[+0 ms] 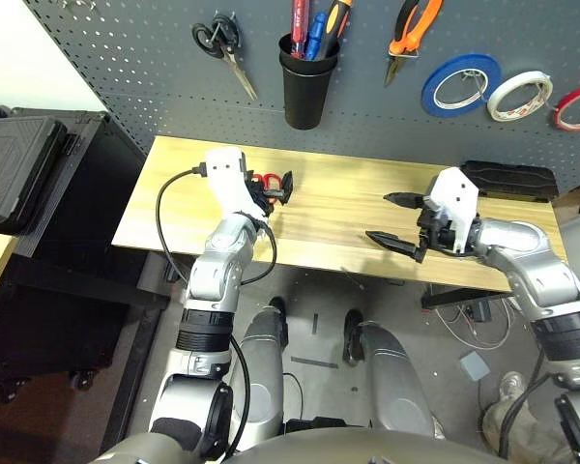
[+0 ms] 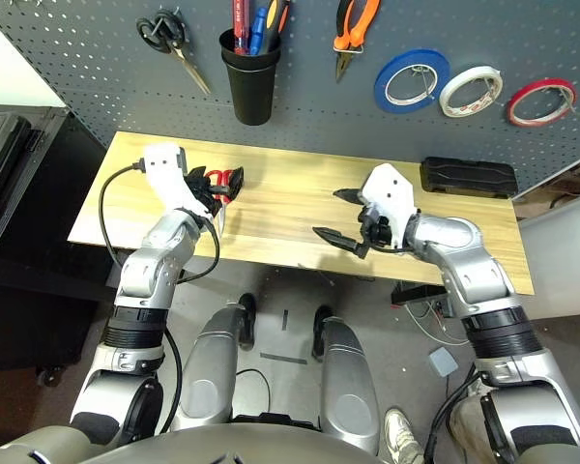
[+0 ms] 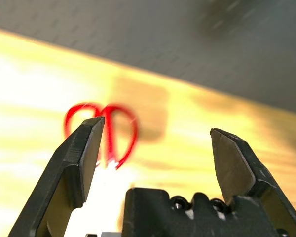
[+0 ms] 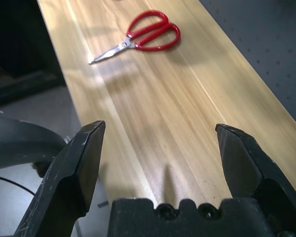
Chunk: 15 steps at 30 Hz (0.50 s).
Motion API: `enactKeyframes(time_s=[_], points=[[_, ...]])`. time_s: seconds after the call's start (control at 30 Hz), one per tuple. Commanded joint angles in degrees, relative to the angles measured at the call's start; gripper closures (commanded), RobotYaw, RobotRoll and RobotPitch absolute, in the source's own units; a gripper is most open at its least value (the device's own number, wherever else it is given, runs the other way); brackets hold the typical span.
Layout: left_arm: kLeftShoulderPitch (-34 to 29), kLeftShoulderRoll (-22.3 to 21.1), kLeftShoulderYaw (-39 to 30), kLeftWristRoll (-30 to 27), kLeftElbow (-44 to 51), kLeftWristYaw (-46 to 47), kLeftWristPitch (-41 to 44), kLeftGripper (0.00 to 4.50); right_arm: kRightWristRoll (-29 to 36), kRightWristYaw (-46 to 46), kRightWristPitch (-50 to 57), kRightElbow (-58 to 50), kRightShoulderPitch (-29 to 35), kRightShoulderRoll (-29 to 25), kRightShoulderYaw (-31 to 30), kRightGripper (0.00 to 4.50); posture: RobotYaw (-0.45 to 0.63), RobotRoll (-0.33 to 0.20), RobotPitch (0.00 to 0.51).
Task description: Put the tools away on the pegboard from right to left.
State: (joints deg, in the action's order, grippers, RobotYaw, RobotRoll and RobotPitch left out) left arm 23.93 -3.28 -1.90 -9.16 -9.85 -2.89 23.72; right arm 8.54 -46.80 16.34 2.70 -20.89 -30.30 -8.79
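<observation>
- Two grippers are over the wooden table, which lies below the black cup; its back edge runs along the pegboard.
- The left gripper is below and left of the cup, pincer fingers wide apart, with nothing between them gripped.
- The red-handled scissors lie on the wood, below and left of the cup, near that gripper, blades pointing towards the table's front edge.
- The right gripper is below and right of the cup, its fingers also well apart and empty; open wood runs between the two grippers, giving sideways room.
- Right of the cup, the orange-and-black pliers hang first, then the blue tape, white tape and red tape ring.
- The red-handled screwdriver stands in the cup.
- Left of the cup hang the black-handled scissors.
- Well right of the cup and lower, a black case sits by the back edge, narrowing the room there.
</observation>
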Motion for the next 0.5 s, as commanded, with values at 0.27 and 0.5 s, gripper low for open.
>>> enactKeyframes(time_s=[0.27,0.5], points=[[7.22,-1.05,-5.25,1.98,-23.78,3.69,-9.59,0.04,-7.62,6.92,3.83,4.17,-1.86,4.38,-4.60,0.00,0.14,0.000,0.304],[16.54,-3.18,-8.42,2.51,-43.89,6.32,-17.72,0.04,-8.59,8.19,4.05,4.09,-2.71,6.62,-4.78,0.00,0.14,0.000,0.299]])
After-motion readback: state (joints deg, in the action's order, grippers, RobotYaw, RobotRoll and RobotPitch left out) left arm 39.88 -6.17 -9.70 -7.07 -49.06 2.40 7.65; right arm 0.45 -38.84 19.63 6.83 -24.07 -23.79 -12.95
